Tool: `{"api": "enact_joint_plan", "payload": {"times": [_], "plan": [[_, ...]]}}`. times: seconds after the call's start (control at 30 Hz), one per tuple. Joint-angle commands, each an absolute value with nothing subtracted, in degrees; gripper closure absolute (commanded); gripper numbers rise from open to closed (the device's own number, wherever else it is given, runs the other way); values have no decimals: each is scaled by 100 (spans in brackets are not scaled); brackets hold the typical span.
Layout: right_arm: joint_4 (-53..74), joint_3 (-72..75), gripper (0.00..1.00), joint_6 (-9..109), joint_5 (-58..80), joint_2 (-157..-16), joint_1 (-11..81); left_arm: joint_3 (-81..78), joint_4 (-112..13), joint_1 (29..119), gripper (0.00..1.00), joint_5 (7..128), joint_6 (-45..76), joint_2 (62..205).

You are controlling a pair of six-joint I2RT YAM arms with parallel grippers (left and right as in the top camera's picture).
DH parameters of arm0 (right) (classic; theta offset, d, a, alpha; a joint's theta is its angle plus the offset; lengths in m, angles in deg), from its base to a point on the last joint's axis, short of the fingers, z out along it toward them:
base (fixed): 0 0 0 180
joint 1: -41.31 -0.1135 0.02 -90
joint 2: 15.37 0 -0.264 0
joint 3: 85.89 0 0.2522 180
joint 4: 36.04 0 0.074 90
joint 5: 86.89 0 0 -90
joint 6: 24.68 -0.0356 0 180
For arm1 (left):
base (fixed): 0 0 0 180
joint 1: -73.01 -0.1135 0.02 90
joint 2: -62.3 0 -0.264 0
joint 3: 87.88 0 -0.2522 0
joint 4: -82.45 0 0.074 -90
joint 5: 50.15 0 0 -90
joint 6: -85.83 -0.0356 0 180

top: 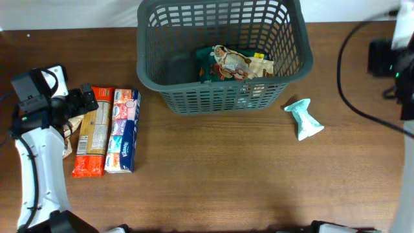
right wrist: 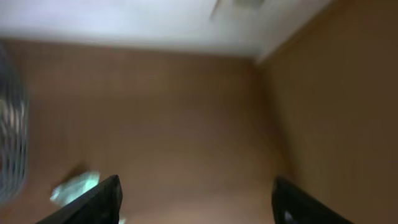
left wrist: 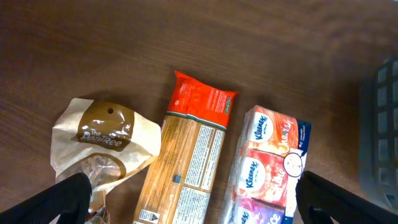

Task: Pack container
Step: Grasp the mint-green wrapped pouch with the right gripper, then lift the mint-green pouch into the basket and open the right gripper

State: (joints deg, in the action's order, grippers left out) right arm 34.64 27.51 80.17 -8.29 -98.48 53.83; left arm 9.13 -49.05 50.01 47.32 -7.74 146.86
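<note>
Left gripper jaws spread wide over long orange-brown plastic packet, left of dark grey slotted plastic basket; right gripper jaws spread too, right of basket.

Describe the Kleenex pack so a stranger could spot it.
Find the dark grey basket at the far centre. Left of it, packets lie side by side; the Kleenex pack is the one nearest the basket, blue, white and pink, next to a long orange packet.

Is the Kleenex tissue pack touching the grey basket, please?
Apart. The left wrist view shows it: a strip of bare table lies between the Kleenex pack and the basket wall.
</note>
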Motion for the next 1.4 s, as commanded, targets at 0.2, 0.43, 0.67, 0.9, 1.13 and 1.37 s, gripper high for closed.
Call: {"api": "enact_joint_plan", "payload": {"times": [0.2, 0.43, 0.67, 0.9, 1.13, 1.37], "plan": [[3213, 497, 26, 7718, 769, -10948, 5297, 793, -4900, 4970, 1, 4710, -763, 14712], [3075, 403, 25, 8295, 979, -12073, 5009, 793, -4900, 4970, 1, 4708, -763, 14712], [2920, 403, 24, 8443, 1136, -12657, 4956, 793, -4900, 4970, 1, 4708, -763, 14712], [2796, 403, 56, 8437, 1263, -12915, 4952, 793, -4900, 4970, 1, 4710, -763, 14712], [2979, 585, 96, 8129, 1263, -12880, 5046, 793, -4898, 4970, 1, 4708, -763, 14712], [3709, 1527, 96, 7611, 1394, -12252, 5745, 793, -4900, 4970, 1, 4710, -763, 14712]]}}
